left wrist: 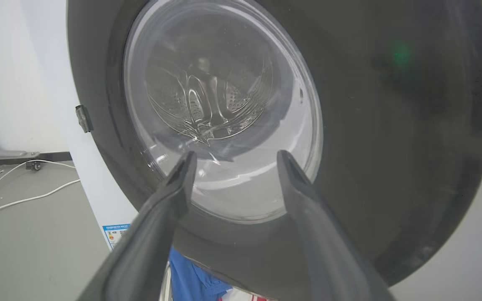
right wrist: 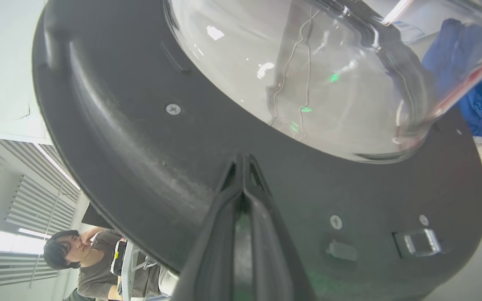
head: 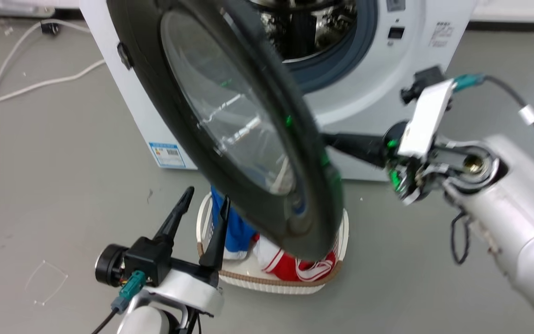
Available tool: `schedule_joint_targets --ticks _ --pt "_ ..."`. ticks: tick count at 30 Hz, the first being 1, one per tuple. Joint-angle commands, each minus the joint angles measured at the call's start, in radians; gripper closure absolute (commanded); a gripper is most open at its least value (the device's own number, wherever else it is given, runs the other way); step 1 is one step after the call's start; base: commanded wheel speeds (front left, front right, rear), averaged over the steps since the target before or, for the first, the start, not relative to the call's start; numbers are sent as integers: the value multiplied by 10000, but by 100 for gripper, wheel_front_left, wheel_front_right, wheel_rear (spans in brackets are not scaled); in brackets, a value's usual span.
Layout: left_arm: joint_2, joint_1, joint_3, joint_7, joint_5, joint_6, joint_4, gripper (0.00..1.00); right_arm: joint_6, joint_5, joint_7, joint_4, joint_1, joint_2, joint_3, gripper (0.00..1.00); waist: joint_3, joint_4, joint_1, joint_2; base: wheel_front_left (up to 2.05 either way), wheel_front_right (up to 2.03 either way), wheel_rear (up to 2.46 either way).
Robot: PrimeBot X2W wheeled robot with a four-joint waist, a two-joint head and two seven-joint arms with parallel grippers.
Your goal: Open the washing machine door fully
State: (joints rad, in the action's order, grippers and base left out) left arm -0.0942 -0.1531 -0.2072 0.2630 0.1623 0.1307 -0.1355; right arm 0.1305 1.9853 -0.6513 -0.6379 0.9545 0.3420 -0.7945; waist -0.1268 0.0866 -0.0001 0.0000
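Left gripper (head: 206,195): my fingers are spread and empty, just before the washing machine door (head: 230,116).
Right gripper (right wrist: 243,158): I see its fingers pinched together, tips against the door's black inner rim.
Door position: swung partway out, above the laundry basket (head: 271,284).
Washer (head: 434,69): behind, drum (head: 308,28) exposed.

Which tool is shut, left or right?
The right tool, fingers closed together at the inner rim of the washing machine door; the left tool stands open, fingers spread.
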Motion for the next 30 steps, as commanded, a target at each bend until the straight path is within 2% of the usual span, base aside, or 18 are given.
schedule_joint_targets --ticks 1,5,15,19,24,25,30 --pt "-35 163 -25 26 64 -1 -42 0 6 -100 288 379 -396 -135 -114 100 308 -53 1 0 0 0 0" --pt "-68 240 -130 26 169 -1 -43 0 4 -600 986 981 -983 -251 -434 100 448 -55 1 0 0 0 0" --pt "-148 422 -268 25 226 0 -345 0 4 -545 1839 1663 -2081 -597 -381 100 891 -104 1 0 0 0 0" --pt "-125 575 -239 26 217 -7 -418 0 4 -890 3006 1813 -2553 -505 20 100 1148 -108 1 0 0 0 0" --pt "-111 822 -167 25 210 -64 -449 0 4 -1543 5066 2391 -3525 -166 709 100 1338 -175 1 0 0 0 0" --pt "-111 822 -167 25 210 -64 -449 0 4 -1543 5066 2391 -3525 -166 709 100 1338 -175 1 0 0 0 0" --pt "-127 922 -38 26 246 -76 -581 0 4 -1655 6424 3299 -5003 309 1246 100 1423 -298 1 0 0 0 0"
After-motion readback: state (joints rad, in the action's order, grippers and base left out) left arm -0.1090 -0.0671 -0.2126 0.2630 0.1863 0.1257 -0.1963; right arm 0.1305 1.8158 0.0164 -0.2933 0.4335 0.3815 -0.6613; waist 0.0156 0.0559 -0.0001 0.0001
